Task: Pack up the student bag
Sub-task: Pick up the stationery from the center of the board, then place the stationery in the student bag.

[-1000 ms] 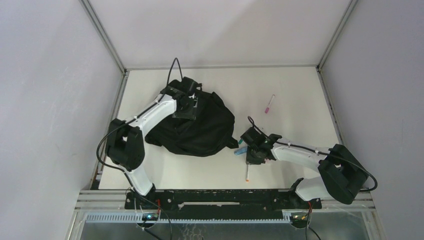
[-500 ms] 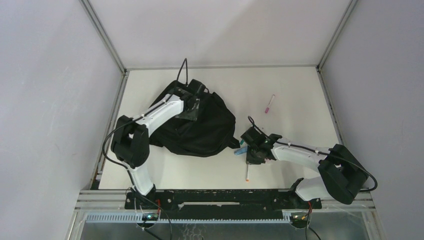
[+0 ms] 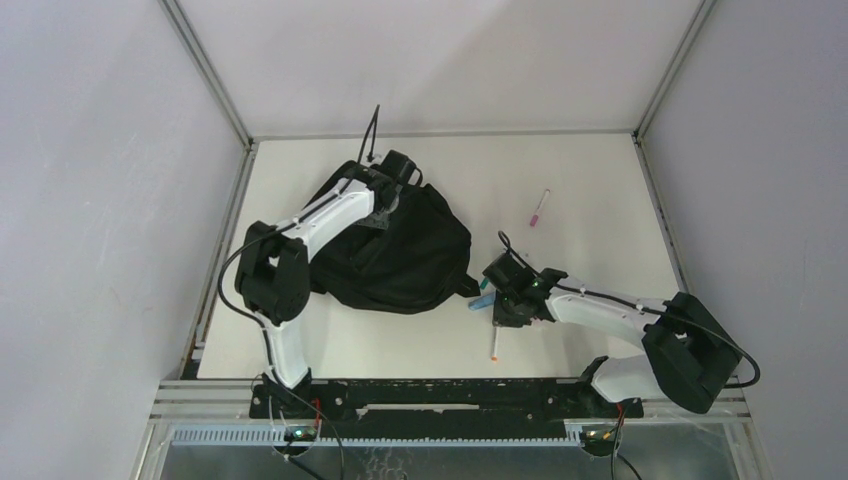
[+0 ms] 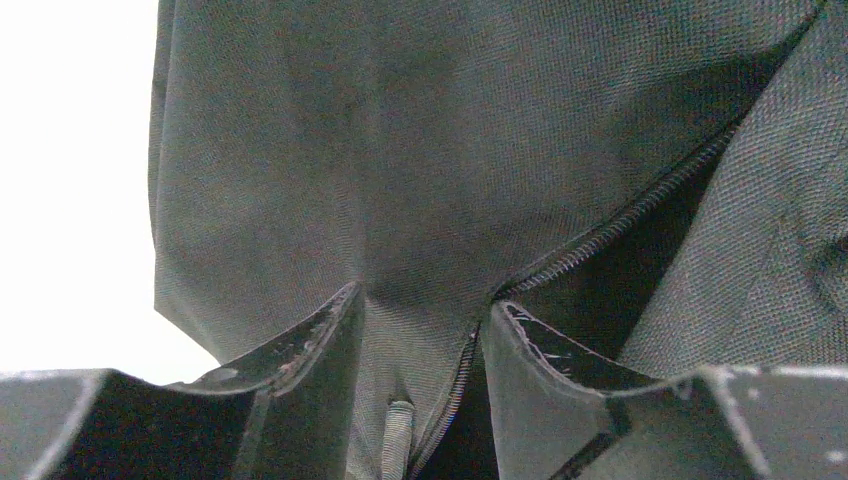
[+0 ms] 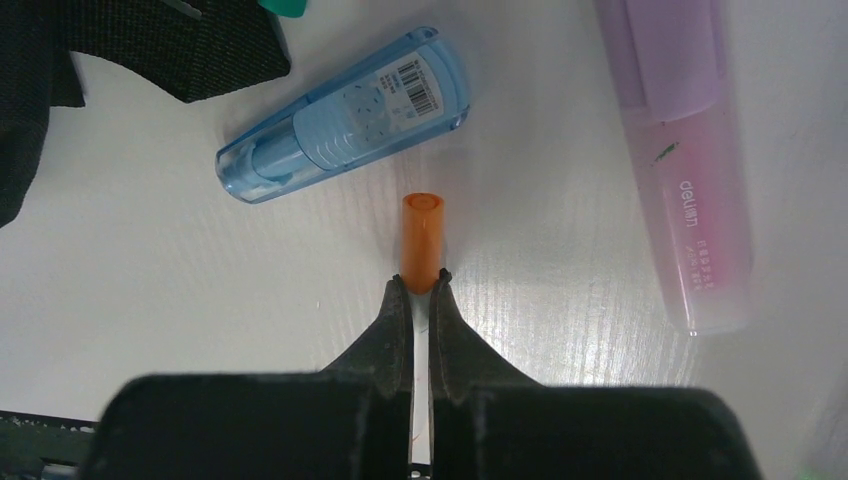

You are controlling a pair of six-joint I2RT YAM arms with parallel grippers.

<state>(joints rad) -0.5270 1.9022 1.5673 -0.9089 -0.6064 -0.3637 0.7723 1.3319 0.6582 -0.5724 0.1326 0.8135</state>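
Observation:
The student bag is a black soft backpack lying left of the table's middle. My left gripper is at the bag's far top. In the left wrist view the left gripper is still open around a fold of black fabric beside a zip. My right gripper is low at the table, right of the bag. In the right wrist view the right gripper is shut on an orange-capped pen. The pen's white body trails toward the near edge.
A blue see-through correction roller and a pink highlighter lie just beyond my right fingertips. A black bag strap lies at upper left. A pink pen lies farther back on the right. Grey walls close in the table.
My left gripper has moved slightly farther back along the bag's top, its arm swinging with it. The right gripper has stayed over the pen.

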